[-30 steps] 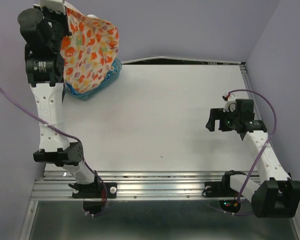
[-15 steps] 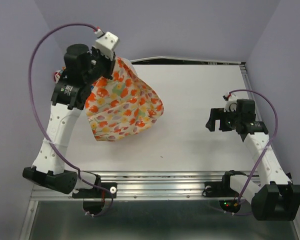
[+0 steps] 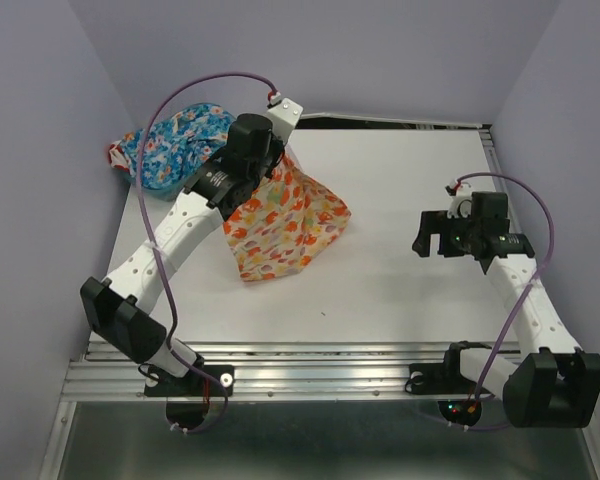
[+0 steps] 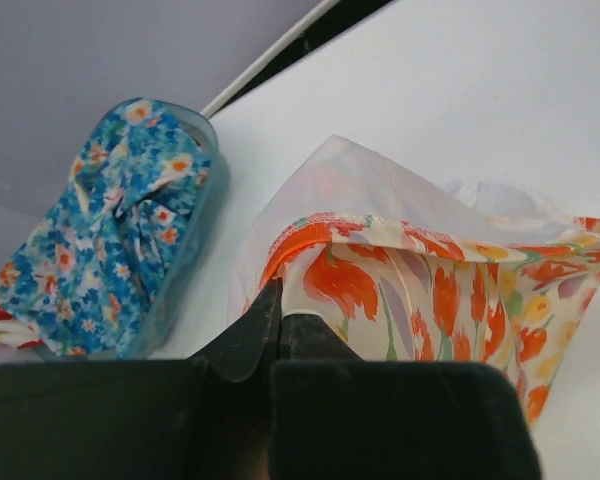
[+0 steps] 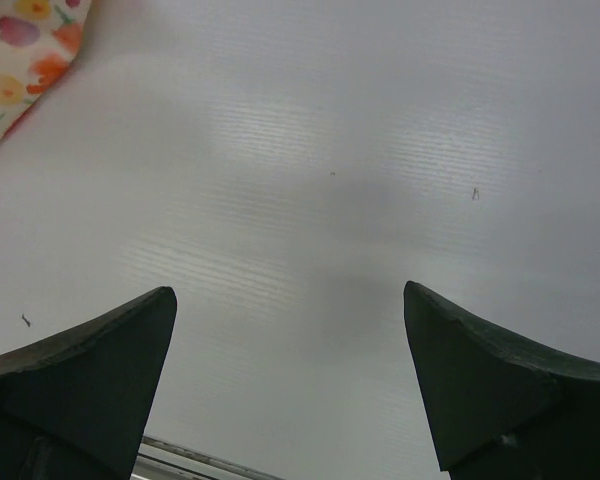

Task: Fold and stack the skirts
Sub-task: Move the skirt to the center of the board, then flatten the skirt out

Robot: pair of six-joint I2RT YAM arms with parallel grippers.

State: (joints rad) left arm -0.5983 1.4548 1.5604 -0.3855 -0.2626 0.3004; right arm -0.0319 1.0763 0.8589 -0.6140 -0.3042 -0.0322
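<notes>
Behind the left pincer and off to its left, the blue skirt (image 3: 170, 140) lies bunched in the basket (image 4: 195, 230), untouched. The left pincer (image 4: 280, 312) is clamped on the orange-trimmed edge of the cream skirt (image 3: 285, 220), which hangs from the fingers and spreads below and to the right of them, its lower part seemingly resting on the worktop (image 3: 400, 180). The hold looks like a narrow bite close to the hem, so a quick sideways drag could pull the cloth free and drop it in a heap. The fabric below the pincer is already doubled and creased. Lowering it straight down would likely trap those folds under it and leave a lump rather than a flat sheet. Well to the right, the right pincer (image 5: 288, 290) hovers over bare worktop with its fingers wide apart and nothing between them, only a corner of the cream skirt showing far to its left. It is too far off to catch or spread a second corner.
</notes>
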